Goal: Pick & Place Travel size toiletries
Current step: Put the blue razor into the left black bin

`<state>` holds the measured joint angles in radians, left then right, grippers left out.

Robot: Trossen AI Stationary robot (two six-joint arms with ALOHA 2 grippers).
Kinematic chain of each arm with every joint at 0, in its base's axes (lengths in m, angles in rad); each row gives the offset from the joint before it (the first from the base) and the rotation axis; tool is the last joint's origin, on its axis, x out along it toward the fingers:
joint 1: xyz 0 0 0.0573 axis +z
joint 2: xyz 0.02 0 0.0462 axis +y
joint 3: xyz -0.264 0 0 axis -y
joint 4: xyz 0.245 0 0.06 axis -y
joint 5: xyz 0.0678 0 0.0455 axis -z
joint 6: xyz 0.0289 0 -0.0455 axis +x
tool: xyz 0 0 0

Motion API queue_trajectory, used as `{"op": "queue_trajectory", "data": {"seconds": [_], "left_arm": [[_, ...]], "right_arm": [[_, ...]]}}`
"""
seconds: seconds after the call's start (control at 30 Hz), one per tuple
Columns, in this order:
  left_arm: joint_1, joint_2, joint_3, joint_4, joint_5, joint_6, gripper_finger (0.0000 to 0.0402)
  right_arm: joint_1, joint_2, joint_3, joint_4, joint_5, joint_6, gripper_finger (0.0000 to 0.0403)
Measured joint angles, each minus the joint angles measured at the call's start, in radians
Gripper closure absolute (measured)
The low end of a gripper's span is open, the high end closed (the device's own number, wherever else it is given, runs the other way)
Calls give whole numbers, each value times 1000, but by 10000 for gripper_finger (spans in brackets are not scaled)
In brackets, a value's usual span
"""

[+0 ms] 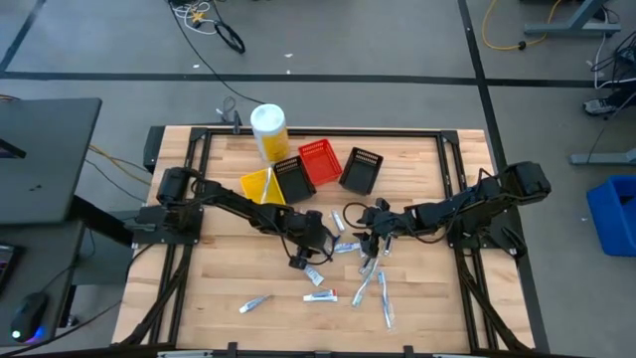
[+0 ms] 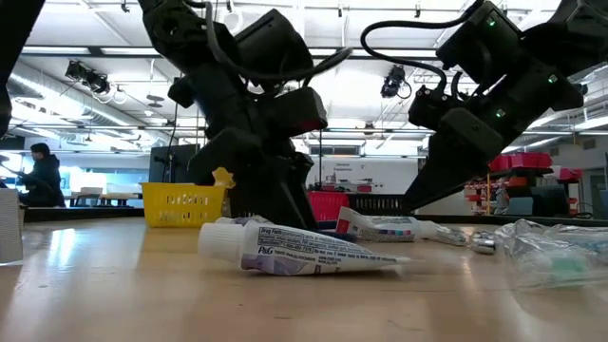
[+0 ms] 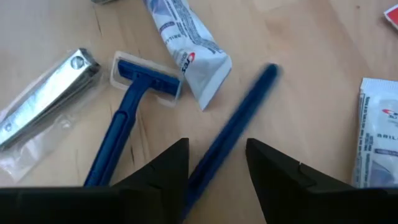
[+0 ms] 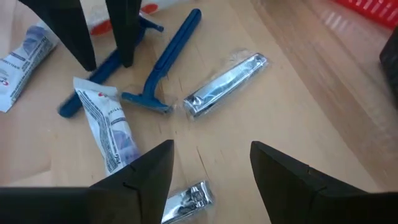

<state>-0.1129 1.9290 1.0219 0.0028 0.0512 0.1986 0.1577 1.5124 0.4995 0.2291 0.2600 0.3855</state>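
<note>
The toiletries lie scattered on the wooden table (image 1: 417,298). In the left wrist view I see a dark blue stick (image 3: 239,118), a blue razor (image 3: 127,115), a white tube (image 3: 186,43) and a silvery nail clipper in a clear packet (image 3: 43,106). My left gripper (image 3: 217,165) is open and low over the table, one finger on each side of the blue stick (image 4: 93,81). My right gripper (image 4: 211,168) is open and hovers close by over a packeted clipper (image 4: 186,202), near the razor (image 4: 161,62) and a tube (image 4: 106,127). A tube (image 2: 304,249) lies in front in the low view.
Yellow (image 1: 258,185), black (image 1: 295,179), red (image 1: 320,162) and a second black basket (image 1: 361,169) stand at the far middle, beside a yellow canister with a white lid (image 1: 268,129). More tubes (image 1: 320,295) and toothbrushes (image 1: 384,298) lie near the front edge. The two grippers are close together.
</note>
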Motion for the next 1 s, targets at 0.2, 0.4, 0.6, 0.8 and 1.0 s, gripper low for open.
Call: {"op": "queue_trajectory", "data": {"seconds": [0.2,0.4,0.6,0.8,1.0], "left_arm": [[1,-2,1,-43,17,-11,288],[-10,-3,0,-51,22,-22,350],[-56,-4,-1,-55,-29,-50,367],[-105,-71,-9,-110,-40,-133,361],[-135,-205,-6,-184,-204,-247,368]], "right_arm": [[0,0,0,-8,0,0,167],[0,0,0,-10,0,0,162],[0,0,0,-12,0,-4,171],[0,0,0,-11,-1,-6,183],[0,0,0,-9,-2,-8,187]]}}
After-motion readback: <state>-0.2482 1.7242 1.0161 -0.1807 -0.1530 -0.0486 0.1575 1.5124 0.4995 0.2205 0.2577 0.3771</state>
